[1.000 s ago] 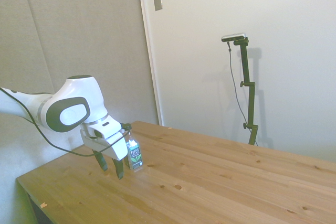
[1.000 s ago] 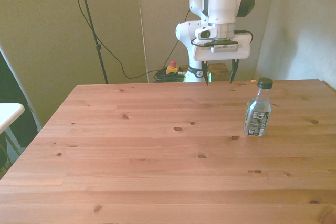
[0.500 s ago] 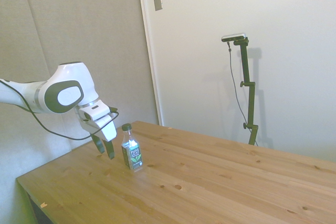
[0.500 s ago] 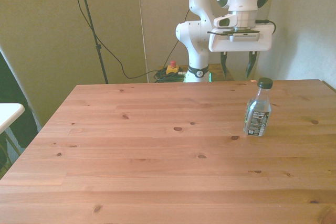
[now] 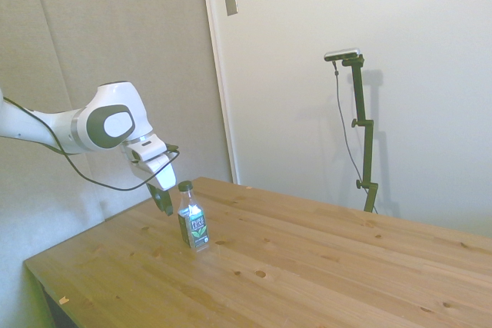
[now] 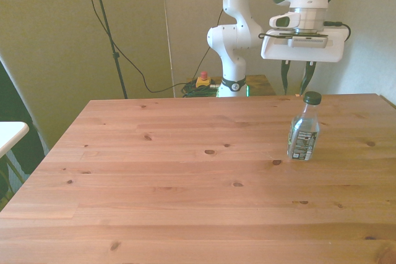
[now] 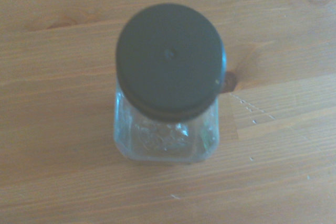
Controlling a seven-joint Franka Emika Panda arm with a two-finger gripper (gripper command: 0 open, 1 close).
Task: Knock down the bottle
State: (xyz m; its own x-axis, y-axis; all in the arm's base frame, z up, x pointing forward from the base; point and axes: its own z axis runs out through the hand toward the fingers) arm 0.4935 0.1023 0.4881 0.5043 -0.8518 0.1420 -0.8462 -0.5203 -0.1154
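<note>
Standing upright on the wooden tabletop (image 6: 185, 171) is the small clear plastic bottle (image 6: 304, 132) with a dark cap and a dark green label. I hold my end effector (image 6: 296, 77) just behind and above this bottle, not touching it, with the two dark fingers (image 6: 286, 76) apart.

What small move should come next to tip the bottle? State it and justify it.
Probably push the hand toward the cap. The drink bottle stands upright and untouched on the table; the open hand hangs just behind it at cap height, so a high shove should topple it.
</note>
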